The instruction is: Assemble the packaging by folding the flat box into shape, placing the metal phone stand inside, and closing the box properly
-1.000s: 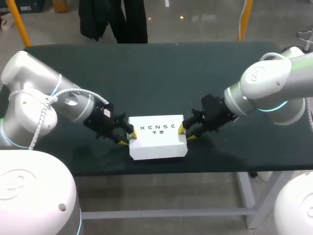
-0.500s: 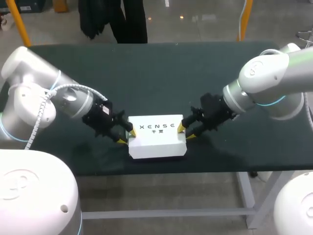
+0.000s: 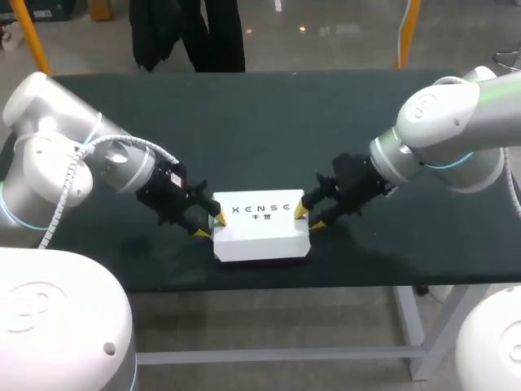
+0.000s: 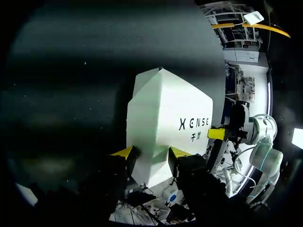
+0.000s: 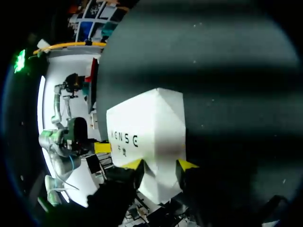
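A white box (image 3: pixel 262 236) lies closed on the dark green tabletop (image 3: pixel 244 122), near the front edge and about midway between my two arms. Its top face, with dark lettering, faces up. My left end effector (image 3: pixel 209 226) is at the box's left end and my right end effector (image 3: pixel 308 218) is at its right end. In each wrist view the near end of the box narrows to a ridge. The ridge sits between my two yellow fingertips (image 4: pixel 124 152), and both tips press on it from opposite sides. Each end effector is therefore grasping the box.
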You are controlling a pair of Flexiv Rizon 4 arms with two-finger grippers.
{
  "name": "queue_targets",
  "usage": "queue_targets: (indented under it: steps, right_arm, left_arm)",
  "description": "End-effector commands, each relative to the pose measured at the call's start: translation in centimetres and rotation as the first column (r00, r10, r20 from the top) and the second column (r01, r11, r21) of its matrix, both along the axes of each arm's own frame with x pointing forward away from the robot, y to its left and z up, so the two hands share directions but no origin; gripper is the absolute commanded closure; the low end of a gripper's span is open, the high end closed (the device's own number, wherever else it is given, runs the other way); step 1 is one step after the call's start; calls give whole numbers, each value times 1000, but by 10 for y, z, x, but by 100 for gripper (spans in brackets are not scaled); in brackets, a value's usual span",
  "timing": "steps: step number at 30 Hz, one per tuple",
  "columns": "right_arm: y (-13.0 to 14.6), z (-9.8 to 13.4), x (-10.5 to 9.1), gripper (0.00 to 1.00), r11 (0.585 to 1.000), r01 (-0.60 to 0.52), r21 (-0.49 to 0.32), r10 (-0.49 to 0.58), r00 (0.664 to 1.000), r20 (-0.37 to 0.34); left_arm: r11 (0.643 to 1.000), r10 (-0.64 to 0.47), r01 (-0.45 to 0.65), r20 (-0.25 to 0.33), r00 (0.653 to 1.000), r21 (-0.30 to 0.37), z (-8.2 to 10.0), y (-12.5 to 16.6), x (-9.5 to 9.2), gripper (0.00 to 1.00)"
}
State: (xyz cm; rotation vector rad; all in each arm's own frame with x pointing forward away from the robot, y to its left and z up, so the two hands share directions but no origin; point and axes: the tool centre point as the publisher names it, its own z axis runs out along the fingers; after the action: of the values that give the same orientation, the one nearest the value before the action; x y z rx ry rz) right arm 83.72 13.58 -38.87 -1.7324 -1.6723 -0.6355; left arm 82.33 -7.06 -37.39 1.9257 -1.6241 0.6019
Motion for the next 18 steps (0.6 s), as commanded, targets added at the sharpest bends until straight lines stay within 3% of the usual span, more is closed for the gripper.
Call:
queue_targets:
  steps: [1,7,10,12,18]
  right_arm:
    - [4,-1,3,52,1000,3,0,-3,1000,-17]
    - [7,-2,4,51,1000,12,-7,-12,1000,-25]
    - [6,-1,3,51,999,29,-29,-29,999,-18]
    - [4,-1,3,45,999,36,-35,-36,999,-10]
    - [4,-1,3,51,999,36,-35,-36,999,-10]
  left_arm:
    - [1000,-3,3,-8,1000,0,0,-4,3,52]
    - [1000,-2,2,-11,1000,-2,0,-5,4,53]
    - [999,17,-17,-9,1000,29,0,-5,4,53]
    - [999,17,-17,-9,1000,29,0,-5,4,55]
    - [999,17,-17,-9,1000,29,0,-5,4,51]
